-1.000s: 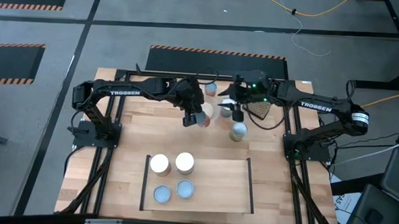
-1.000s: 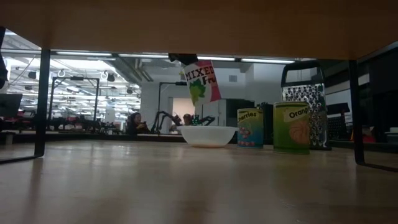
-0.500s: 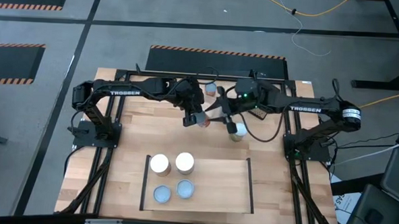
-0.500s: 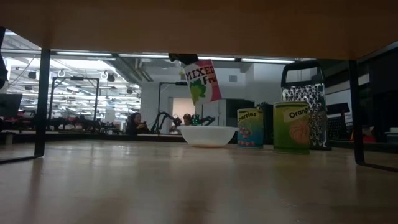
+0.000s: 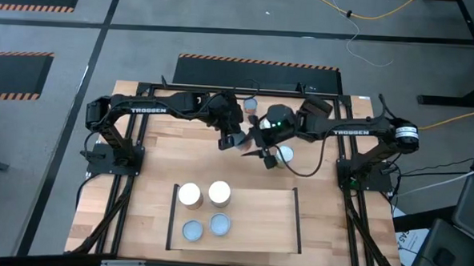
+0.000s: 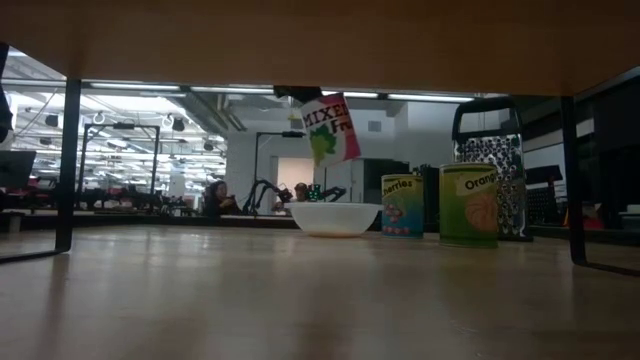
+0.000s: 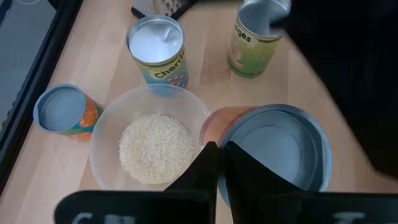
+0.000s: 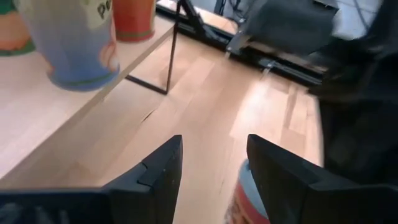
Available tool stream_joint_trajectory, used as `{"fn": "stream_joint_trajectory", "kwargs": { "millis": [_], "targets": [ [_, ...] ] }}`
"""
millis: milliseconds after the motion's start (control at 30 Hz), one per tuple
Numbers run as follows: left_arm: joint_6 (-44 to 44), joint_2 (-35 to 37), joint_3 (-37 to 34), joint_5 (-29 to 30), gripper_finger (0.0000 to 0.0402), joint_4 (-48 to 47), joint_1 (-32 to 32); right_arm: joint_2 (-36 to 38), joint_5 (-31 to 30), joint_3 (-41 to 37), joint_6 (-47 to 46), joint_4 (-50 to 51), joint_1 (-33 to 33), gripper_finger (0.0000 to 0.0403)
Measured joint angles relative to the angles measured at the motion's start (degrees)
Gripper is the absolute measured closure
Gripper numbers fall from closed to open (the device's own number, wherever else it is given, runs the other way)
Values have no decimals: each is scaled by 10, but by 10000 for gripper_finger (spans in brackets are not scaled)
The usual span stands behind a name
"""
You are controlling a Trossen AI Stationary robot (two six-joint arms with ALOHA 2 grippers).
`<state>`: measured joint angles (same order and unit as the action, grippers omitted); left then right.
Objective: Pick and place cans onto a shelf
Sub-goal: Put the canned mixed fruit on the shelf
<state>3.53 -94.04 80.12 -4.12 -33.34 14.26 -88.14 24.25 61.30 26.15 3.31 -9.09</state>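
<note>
Our left gripper [image 5: 235, 141] is pinching the "MIXED Fr…" can [image 6: 330, 128], which now tilts more than a moment ago, hanging above the worktop [image 5: 146, 185] beside the rice bowl [image 7: 152, 146]. Our right gripper [image 5: 262, 152], spread and empty, has swung in beside it, so we watch for collision. Four cans [image 5: 204, 208] sit on the shelf [image 5: 269, 223]. Labels read "Cherries" [image 6: 402, 205], "Orange" [image 6: 469, 204]; arms say "TROSSEN".

Left gripper [image 5: 233, 141]: fingers closed, arm extended over table rear. Right gripper [image 5: 262, 150]: fingers spread, just beside it.
</note>
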Motion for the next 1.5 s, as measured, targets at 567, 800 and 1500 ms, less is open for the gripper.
{"fn": "stream_joint_trajectory", "kwargs": {
  "millis": [567, 800, 1500],
  "targets": [
    [-5, 0, 0, 2, 392, -1, 0, -32, -96, 0, -2, -16, 14, 218],
    [-6, 0, 0, 9, 392, 0, 0, -31, -177, 0, -2, 1, 32, 218],
    [-18, -1, 0, 35, 392, -3, 0, -31, -265, 24, -3, 50, 50, 218]
  ]
}}
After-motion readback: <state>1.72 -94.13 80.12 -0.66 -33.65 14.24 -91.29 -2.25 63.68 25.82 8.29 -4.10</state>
